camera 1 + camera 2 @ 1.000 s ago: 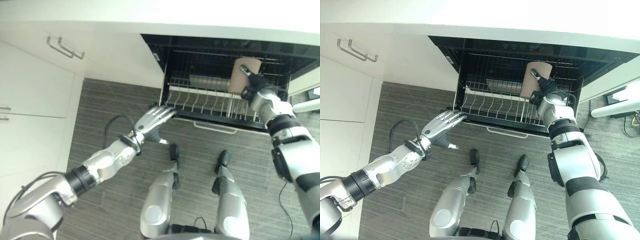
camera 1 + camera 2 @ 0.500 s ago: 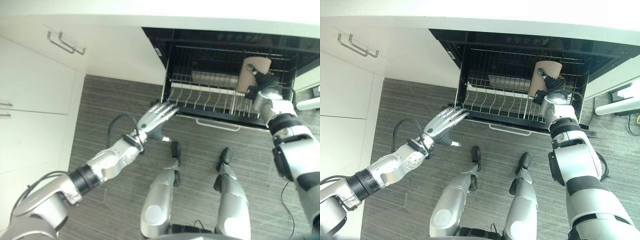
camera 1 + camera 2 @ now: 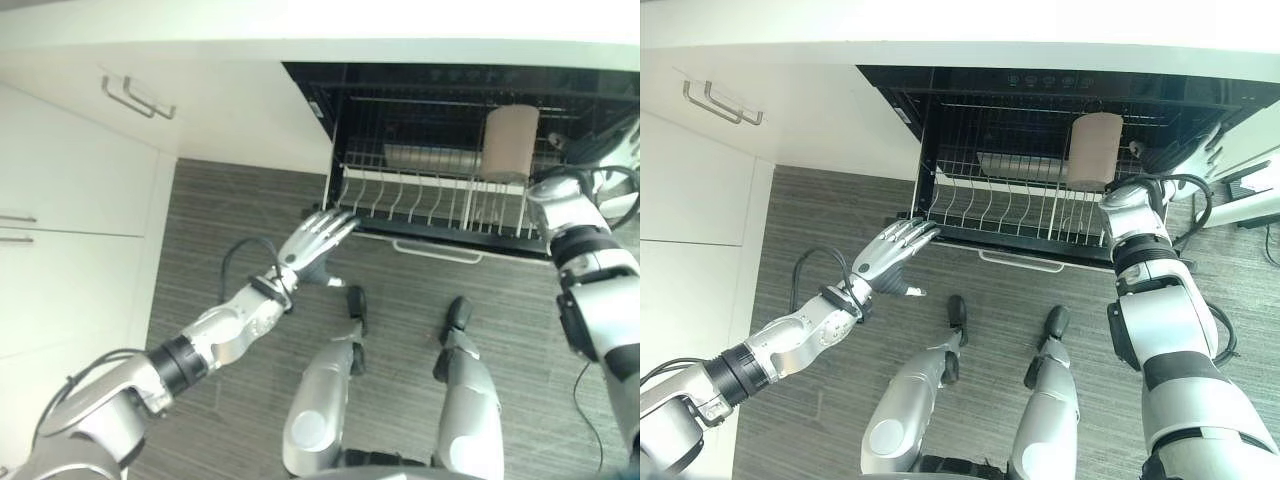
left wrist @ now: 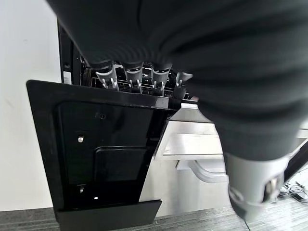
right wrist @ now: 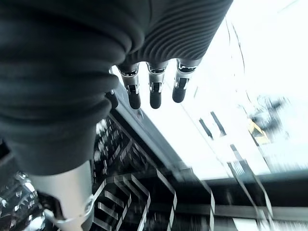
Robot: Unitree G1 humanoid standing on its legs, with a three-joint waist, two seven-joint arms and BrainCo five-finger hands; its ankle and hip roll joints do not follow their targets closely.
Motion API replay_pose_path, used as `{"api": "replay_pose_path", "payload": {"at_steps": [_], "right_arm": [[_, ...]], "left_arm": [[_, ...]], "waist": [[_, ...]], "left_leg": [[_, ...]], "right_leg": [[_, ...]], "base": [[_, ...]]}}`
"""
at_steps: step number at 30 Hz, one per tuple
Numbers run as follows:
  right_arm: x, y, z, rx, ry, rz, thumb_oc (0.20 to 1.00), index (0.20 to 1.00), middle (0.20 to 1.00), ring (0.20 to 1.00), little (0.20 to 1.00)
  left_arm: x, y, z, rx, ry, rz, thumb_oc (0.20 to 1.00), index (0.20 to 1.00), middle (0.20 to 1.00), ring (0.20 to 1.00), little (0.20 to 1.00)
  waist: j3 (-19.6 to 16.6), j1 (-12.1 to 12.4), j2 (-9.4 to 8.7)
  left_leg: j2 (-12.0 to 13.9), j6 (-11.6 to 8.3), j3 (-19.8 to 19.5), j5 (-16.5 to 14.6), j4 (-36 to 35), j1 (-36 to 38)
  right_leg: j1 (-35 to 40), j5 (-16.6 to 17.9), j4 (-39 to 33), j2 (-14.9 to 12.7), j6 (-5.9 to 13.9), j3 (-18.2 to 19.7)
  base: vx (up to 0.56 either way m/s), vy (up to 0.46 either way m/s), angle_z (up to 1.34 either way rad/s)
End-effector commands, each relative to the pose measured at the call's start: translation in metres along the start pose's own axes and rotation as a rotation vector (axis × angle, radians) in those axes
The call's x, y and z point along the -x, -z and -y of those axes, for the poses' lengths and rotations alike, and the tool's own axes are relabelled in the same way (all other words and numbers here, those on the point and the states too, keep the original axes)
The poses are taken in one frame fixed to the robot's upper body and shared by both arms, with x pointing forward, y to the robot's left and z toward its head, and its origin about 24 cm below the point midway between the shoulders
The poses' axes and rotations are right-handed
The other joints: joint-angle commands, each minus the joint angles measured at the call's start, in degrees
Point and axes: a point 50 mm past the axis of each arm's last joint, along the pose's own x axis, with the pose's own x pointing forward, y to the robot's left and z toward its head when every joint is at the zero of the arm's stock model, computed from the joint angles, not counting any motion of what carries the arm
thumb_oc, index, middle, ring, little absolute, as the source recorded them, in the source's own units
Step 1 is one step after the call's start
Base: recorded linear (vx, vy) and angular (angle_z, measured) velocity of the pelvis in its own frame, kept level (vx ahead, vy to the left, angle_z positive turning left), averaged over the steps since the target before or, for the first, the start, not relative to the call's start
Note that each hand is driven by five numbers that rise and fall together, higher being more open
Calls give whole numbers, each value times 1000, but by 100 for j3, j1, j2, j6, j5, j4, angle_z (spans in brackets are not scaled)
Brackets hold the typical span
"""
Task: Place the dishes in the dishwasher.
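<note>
tan cup [image 3: 509,143] on its side in dishwasher rack [image 3: 420,195] | right robot hand [image 3: 1200,150] spread, apparently clear | left robot hand [image 3: 318,236] spread at rack corner

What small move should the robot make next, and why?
Probably draw the right hand clear of the dishwasher. The brown cup lies in the rack, and that hand is open beside it, holding nothing. The left hand, fingers straight, is at the rack's front corner, so it could perhaps push the rack in afterwards.
</note>
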Motion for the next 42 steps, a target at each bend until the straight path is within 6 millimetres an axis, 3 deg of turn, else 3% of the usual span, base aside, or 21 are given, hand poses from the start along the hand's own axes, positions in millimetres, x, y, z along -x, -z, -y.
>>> {"api": "replay_pose_path", "payload": {"at_steps": [1,9,10,11,15,16,19,22,26,30,33,38,42], "right_arm": [[-16,-22,22,12,144,101,1000,1000,1000,1000,1000],[-14,-15,20,-92,149,36,1000,1000,1000,1000,1000],[-14,-12,18,-145,124,-18,1000,1000,1000,1000,1000],[-10,-5,10,-312,39,-137,1000,1000,1000,1000,1000],[4,-4,-7,-599,-180,-179,1000,1000,1000,1000,1000],[15,-14,-17,-761,-328,-162,1000,1000,1000,1000,1000],[35,-27,-25,-890,-513,-101,1000,1000,1000,1000,1000],[71,-33,-33,-969,-729,-27,1000,1000,1000,1000,1000],[110,-18,-38,-995,-907,30,1000,1000,1000,1000,1000],[141,7,-45,-961,-972,-15,1000,1000,1000,1000,1000],[164,32,-47,-934,-1011,-59,1000,1000,1000,1000,1000],[195,57,-41,-922,-1119,-86,1000,1000,1000,1000,1000],[229,64,-26,-1035,-1390,-45,1000,1000,1000,1000,1000]], "left_arm": [[40,-26,50,72,198,67,1000,1000,1000,1000,1000],[47,-27,56,71,202,71,1000,1000,1000,1000,1000],[48,-27,56,71,203,67,1000,1000,1000,1000,1000],[50,-26,58,71,208,56,1000,1000,1000,1000,1000],[53,-23,60,79,196,24,1000,1000,1000,1000,1000],[55,-20,60,80,183,0,1000,1000,1000,1000,1000],[58,-15,59,79,162,-60,1000,1000,1000,1000,1000],[66,-8,61,88,130,-120,1000,1000,1000,1000,1000],[82,0,67,117,93,-205,1000,1000,1000,1000,1000],[92,5,71,120,81,-255,1000,1000,1000,1000,1000],[102,5,76,129,96,-288,1000,1000,1000,1000,1000],[112,3,80,184,65,-349,1000,1000,1000,1000,1000],[110,14,78,420,-120,-537,1000,1000,1000,1000,1000]], "waist": [[-4,34,44],[-4,45,42],[-4,40,37],[-4,30,21],[-4,0,-21],[-4,-9,-39],[-4,-63,-64],[-4,-170,-105],[-4,-302,-160],[-5,-393,-247],[-356,-401,-353],[-961,-372,-474],[-1545,-288,-632]], "left_leg": [[-105,7,114,-864,923,-301],[-98,22,126,-898,964,-311],[-95,23,124,-906,964,-298],[-80,21,134,-915,955,-258],[-56,14,150,-931,915,-163],[-44,0,151,-926,897,-126],[-37,-3,140,-938,849,-31],[-19,8,203,-923,795,165],[-3,4,312,-970,683,674],[49,-2,398,-1081,641,1229],[130,-9,484,-1130,519,1624],[173,-5,515,-1162,247,2179],[207,-64,377,-1076,-40,2618]], "right_leg": [[-160,-290,98,106,151,268],[-183,-313,140,87,128,265],[-179,-326,152,90,123,270],[-162,-351,177,99,109,280],[-92,-394,182,108,105,284],[-70,-424,201,101,104,281],[-31,-485,255,98,119,289],[89,-495,266,103,102,308],[560,-562,178,80,111,256],[1184,-666,59,78,93,133],[1688,-738,-140,121,65,-26],[2373,-870,-465,257,6,-182],[2921,-908,-787,395,-85,-312]], "base": [[0,0,0],[0,0,0],[0,0,0],[0,0,0],[0,0,0],[0,0,0],[-10,-1,-1],[-19,0,-3],[-2,13,-12],[0,-33,-4],[59,-86,3],[48,-50,2],[45,-37,8]]}}
